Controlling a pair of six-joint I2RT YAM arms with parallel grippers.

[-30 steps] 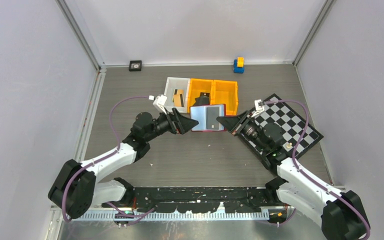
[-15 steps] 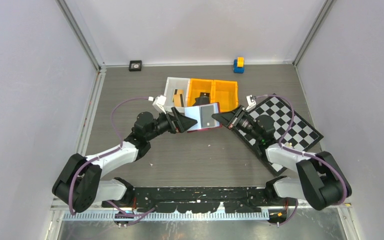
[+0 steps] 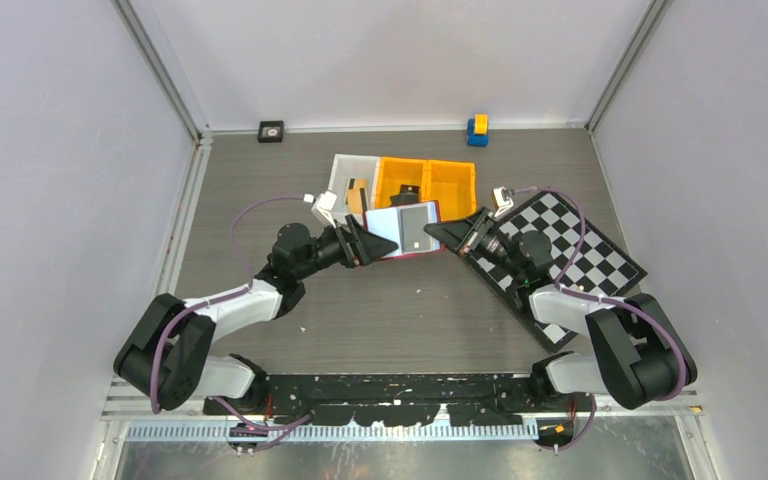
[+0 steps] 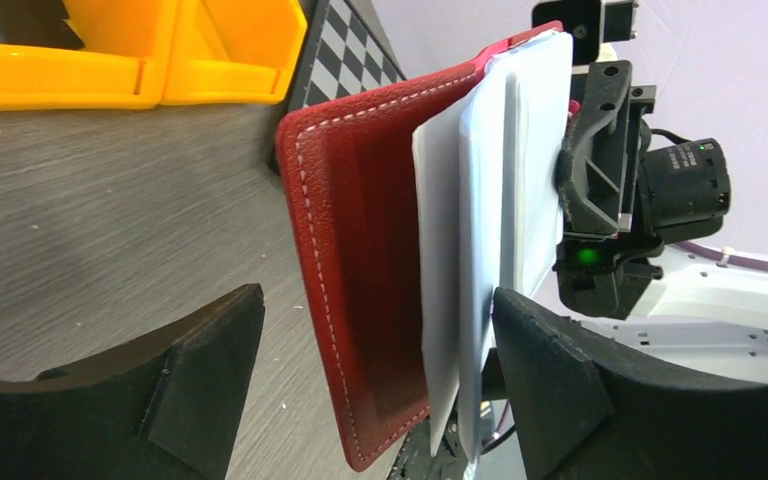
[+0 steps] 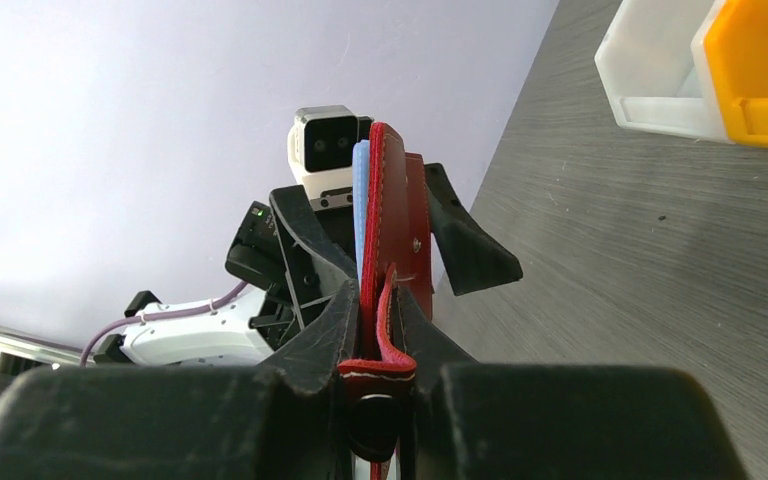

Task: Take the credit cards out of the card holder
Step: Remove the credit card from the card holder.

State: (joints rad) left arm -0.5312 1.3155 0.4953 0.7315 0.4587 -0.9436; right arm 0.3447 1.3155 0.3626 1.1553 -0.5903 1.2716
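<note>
Here the left arm and right arm are stretched inward. The card holder is clamped above the worktop by the right claw and straddled by the spread left claw. A tan card is seen in the white bin.

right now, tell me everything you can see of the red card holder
The card holder is a red, leather-looking folding wallet with pale stitching and a small tab. It is open, with pale bluish sleeves fanning from inside, and is held roughly flat in front of the orange bins. The right pincer is shut on one end; the open left pincer straddles the other.
</note>
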